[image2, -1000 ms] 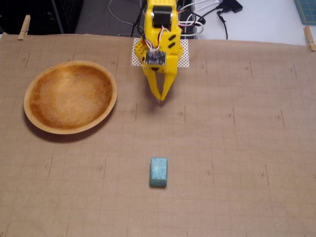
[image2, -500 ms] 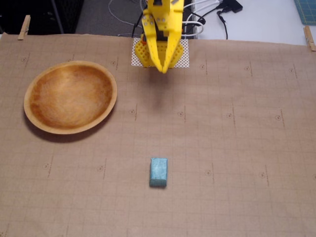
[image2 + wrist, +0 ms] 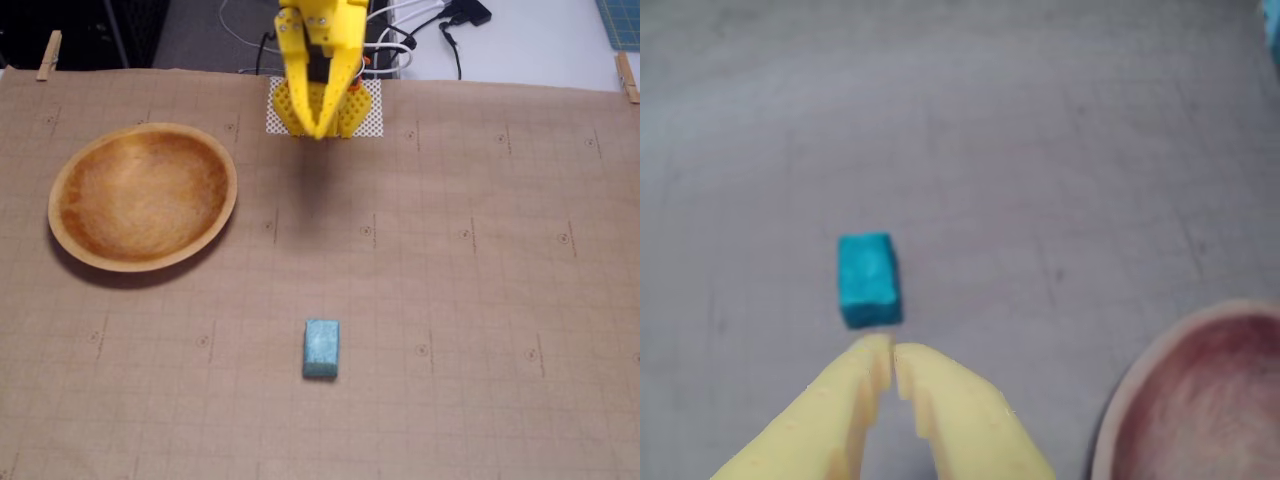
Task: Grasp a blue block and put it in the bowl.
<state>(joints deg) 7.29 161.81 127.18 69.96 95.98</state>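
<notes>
The blue block (image 3: 321, 348) lies flat on the brown paper in the lower middle of the fixed view. In the wrist view it (image 3: 869, 279) sits just beyond my fingertips. The wooden bowl (image 3: 70, 240) stands empty at the left of the fixed view; its rim shows at the lower right of the wrist view (image 3: 1120, 400). My yellow gripper (image 3: 318, 128) hangs near the arm's base at the top, well away from the block. Its fingers (image 3: 892, 352) are closed together and hold nothing.
Brown gridded paper (image 3: 480, 260) covers the table, pinned by wooden clothespins (image 3: 48, 55) at the far corners. The arm's base stands on a white mesh pad (image 3: 372, 110). Cables (image 3: 420, 35) lie behind it.
</notes>
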